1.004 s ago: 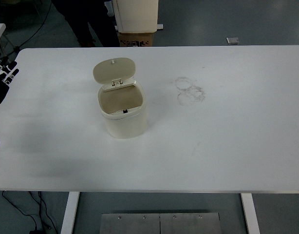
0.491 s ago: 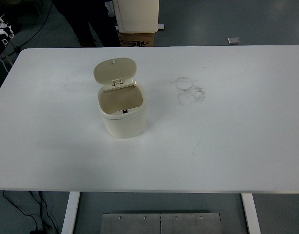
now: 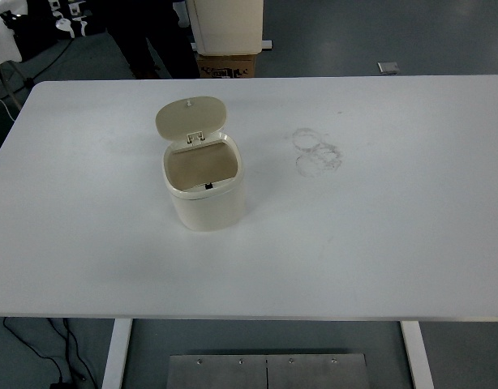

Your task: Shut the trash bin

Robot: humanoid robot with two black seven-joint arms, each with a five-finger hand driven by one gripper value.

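**A:** What's different from a second ago?

**B:** The left hand point(image 3: 66, 14). It was low at the table's left edge and has climbed to the far top-left corner of the view, off the table point(image 3: 395, 243) altogether. Only a black-and-white sliver of it shows, so I cannot tell whether it is spread or closed. It holds nothing that I can see.

**A:** And the bin?

**B:** The bin point(image 3: 208, 203) hasn't moved. It stands well below and to the right of the hand, far from it. Its lid point(image 3: 190, 115) is tipped up on the back hinge, on the side nearer the hand, so it isn't closed yet. My guess is that the arm is swinging around to come down on the lid from behind.

**A:** Count it off, biggest first.

**B:** One table, one person point(image 3: 152, 40) standing just right of the hand, one bin, one lid, one hand in view, and one patch of ring marks point(image 3: 316, 150) farther right. The right hand isn't in view.
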